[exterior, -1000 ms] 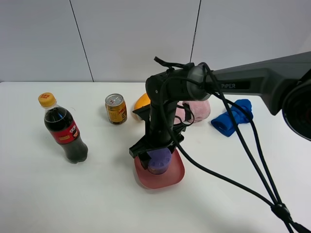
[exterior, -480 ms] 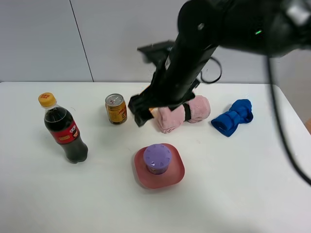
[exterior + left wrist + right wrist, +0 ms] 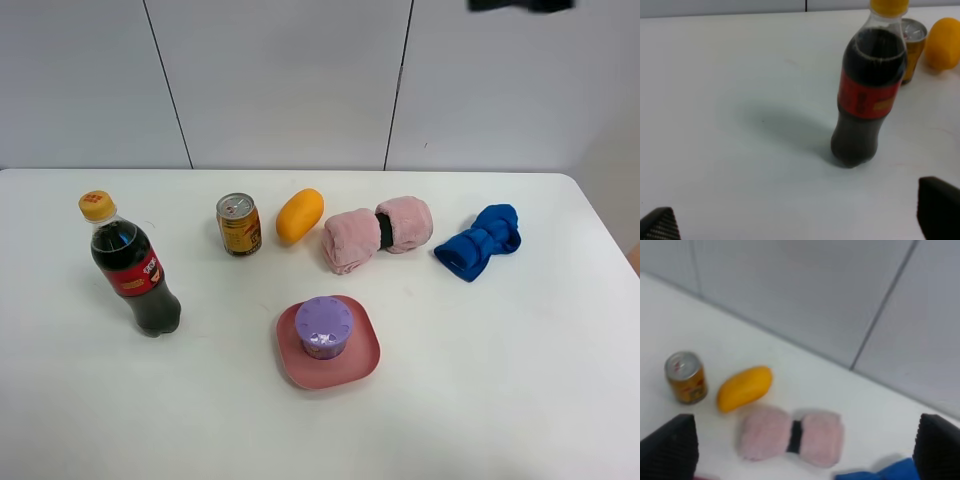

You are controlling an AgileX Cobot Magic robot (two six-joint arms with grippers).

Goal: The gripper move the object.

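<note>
The lavender round container [image 3: 323,327] with a scalloped lid stands upright on a pink square plate [image 3: 358,366] at the front middle of the table, with nothing touching it. Only a dark bit of the right arm [image 3: 520,4] shows at the top edge of the exterior view, high above the table. In the right wrist view my right gripper [image 3: 805,452] is open and empty, with its fingertips [image 3: 671,450] far apart; the container is out of that view. In the left wrist view my left gripper [image 3: 800,220] is open and empty, near the cola bottle [image 3: 870,95].
A cola bottle [image 3: 132,268] stands at the left. A yellow can [image 3: 239,223], an orange mango [image 3: 299,215], a pink rolled towel [image 3: 377,232] and a blue cloth [image 3: 480,241] lie in a row behind the plate.
My right gripper let go of the lavender container on the pink plate, then rose up and away to the right, almost out of the exterior view. The container stayed put.
</note>
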